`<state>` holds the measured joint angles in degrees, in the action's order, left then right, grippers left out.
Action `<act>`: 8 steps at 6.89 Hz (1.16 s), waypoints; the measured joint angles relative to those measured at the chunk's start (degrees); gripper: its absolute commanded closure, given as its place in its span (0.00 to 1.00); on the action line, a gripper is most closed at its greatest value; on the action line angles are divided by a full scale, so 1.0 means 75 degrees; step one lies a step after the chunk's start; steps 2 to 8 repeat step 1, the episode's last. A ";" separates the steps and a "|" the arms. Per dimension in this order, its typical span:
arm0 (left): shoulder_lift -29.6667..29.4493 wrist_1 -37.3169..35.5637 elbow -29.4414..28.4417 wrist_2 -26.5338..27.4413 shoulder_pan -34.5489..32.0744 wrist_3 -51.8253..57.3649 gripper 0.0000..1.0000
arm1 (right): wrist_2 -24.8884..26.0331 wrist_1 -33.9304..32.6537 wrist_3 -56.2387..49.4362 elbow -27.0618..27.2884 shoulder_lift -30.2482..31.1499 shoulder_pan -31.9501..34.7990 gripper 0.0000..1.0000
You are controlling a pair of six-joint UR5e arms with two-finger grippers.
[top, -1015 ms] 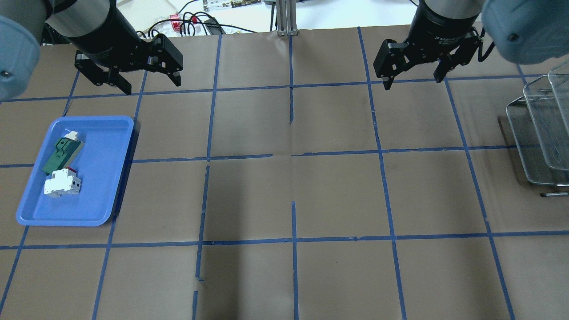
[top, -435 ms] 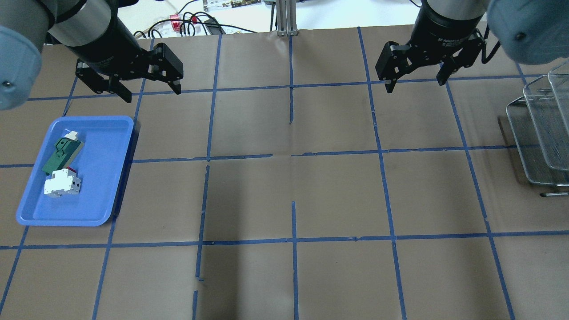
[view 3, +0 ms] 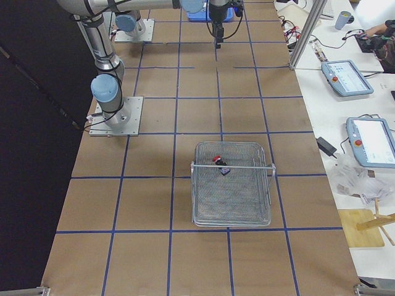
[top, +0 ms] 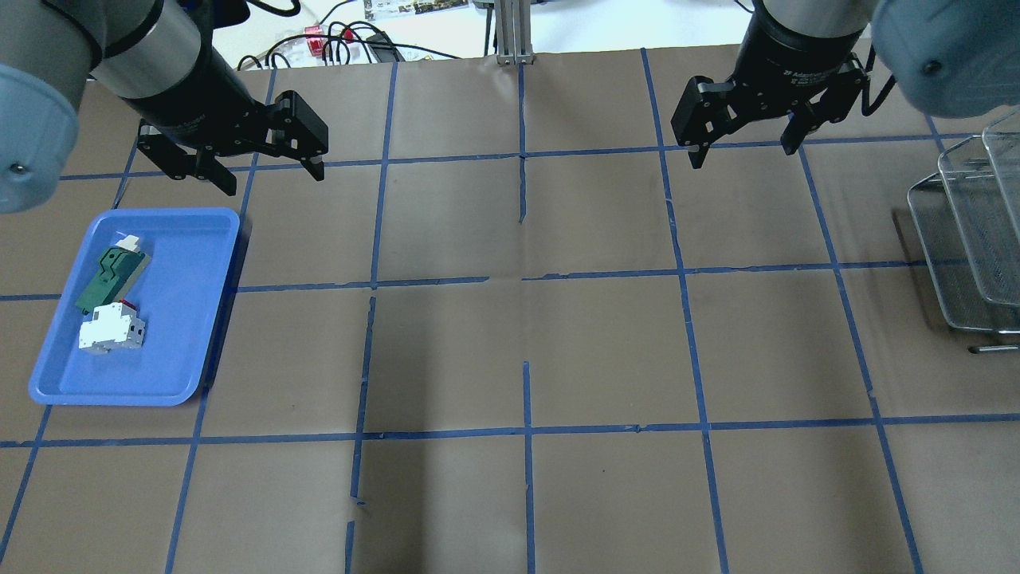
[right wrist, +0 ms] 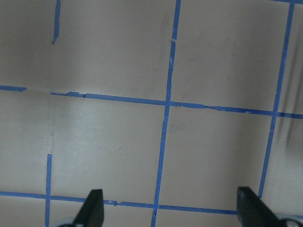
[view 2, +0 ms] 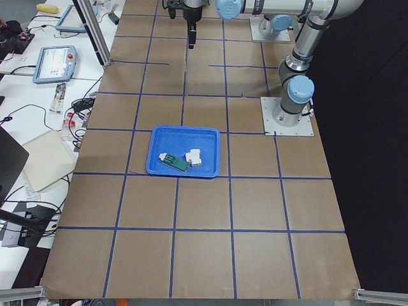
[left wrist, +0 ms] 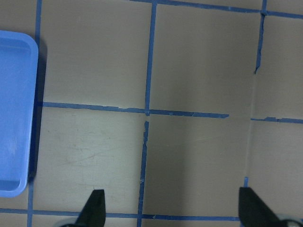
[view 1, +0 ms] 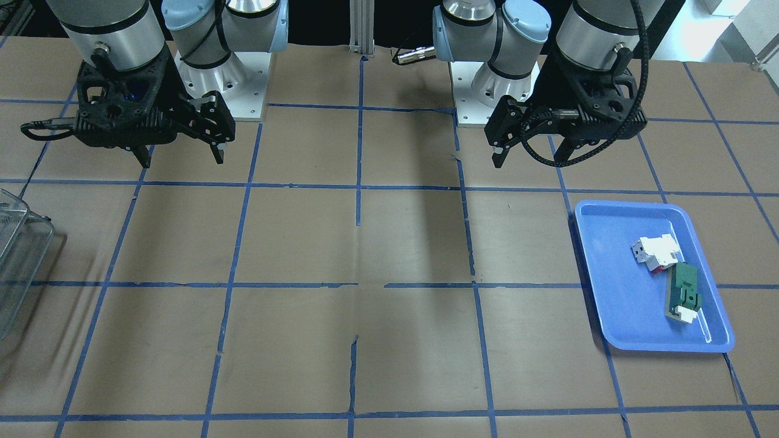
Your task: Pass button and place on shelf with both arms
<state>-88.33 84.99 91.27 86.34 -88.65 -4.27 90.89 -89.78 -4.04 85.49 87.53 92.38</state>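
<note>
The table (top: 606,351), covered in brown paper with a blue tape grid, carries both arms at its back edge. The left arm (top: 151,56) reaches forward and down over the far left squares, its wrist slanted, and the left gripper (top: 275,182) hangs above the paper just beyond the tray's right side, fingers spread wide with nothing between them. The right arm (top: 805,32) holds a like pose over the far right squares, and the right gripper (top: 743,156) hangs in the air with its fingers equally wide apart and empty. Both wrist views show only bare paper and tape between the two black fingertips. A wire rack (view 3: 231,203) stands at the table's right end, well apart from the right gripper. A blue tray (top: 183,335) lies at the left end. In it a green part (top: 111,275) lies slanted, and a white block (top: 111,328) sits against its near end. The button (view 3: 220,165) lies tilted inside the rack, in the half towards the table's middle, red cap pointing towards the robot's side. Nothing lies between either gripper and the rack.
</note>
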 measured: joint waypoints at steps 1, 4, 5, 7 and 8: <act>0.0004 -0.0007 -0.0003 -0.0003 -0.0001 -0.0009 0.00 | -0.0007 0.0005 0.0000 0.0014 0.0000 0.0013 0.00; 0.0004 -0.0007 -0.0003 -0.0003 -0.0001 -0.0009 0.00 | -0.0007 0.0005 0.0000 0.0014 0.0000 0.0013 0.00; 0.0004 -0.0007 -0.0003 -0.0003 -0.0001 -0.0009 0.00 | -0.0007 0.0005 0.0000 0.0014 0.0000 0.0013 0.00; 0.0004 -0.0007 -0.0003 -0.0003 -0.0001 -0.0009 0.00 | -0.0007 0.0005 0.0000 0.0014 0.0000 0.0013 0.00; 0.0004 -0.0007 -0.0003 -0.0003 -0.0001 -0.0009 0.00 | -0.0007 0.0005 0.0000 0.0014 0.0000 0.0013 0.00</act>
